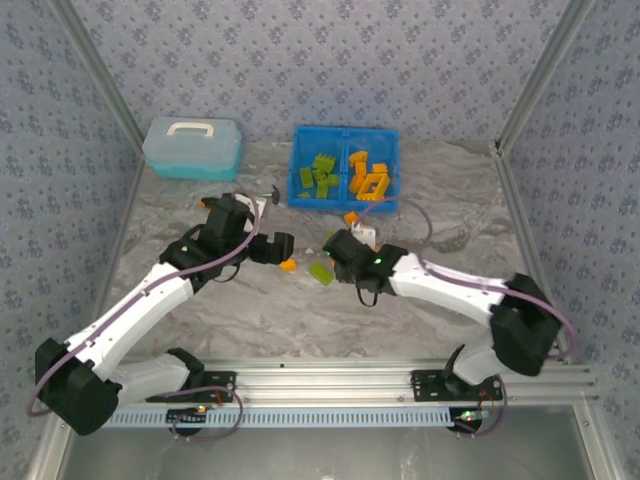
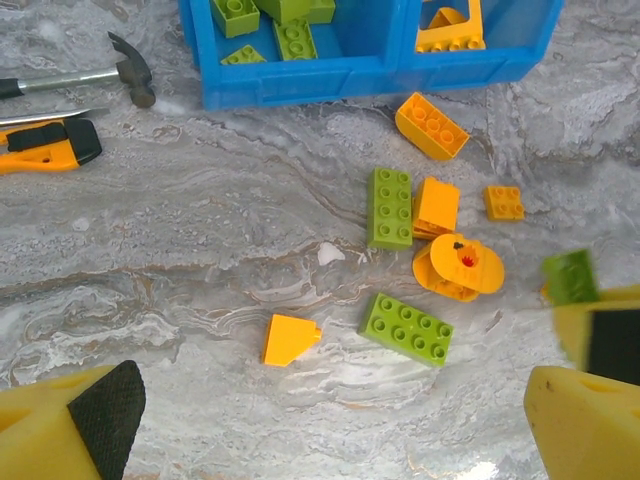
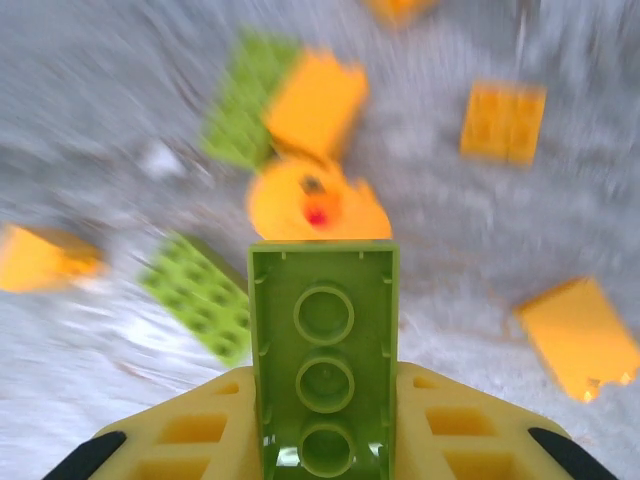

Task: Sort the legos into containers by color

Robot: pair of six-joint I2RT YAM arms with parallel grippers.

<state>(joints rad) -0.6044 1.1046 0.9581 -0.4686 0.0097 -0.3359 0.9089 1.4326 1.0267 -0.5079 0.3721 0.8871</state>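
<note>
My right gripper (image 3: 323,400) is shut on a lime green brick (image 3: 323,340), held hollow side up above the loose legos; that view is blurred. Below it lie the round orange piece (image 3: 315,200), a green brick (image 3: 195,295) and several orange bricks. My left gripper (image 2: 330,420) is open and empty, hovering over an orange slope piece (image 2: 290,338) and a green brick (image 2: 405,328). The blue bin (image 1: 345,195) holds green legos (image 1: 320,172) in its left compartment and orange ones (image 1: 368,178) in its right. From above, both grippers, left (image 1: 282,247) and right (image 1: 338,250), are close together in front of the bin.
A hammer (image 2: 130,70) and an orange-and-black utility knife (image 2: 45,145) lie left of the bin. The pale teal lidded box (image 1: 192,147) stands at the back left. Patterned walls and metal rails enclose the table.
</note>
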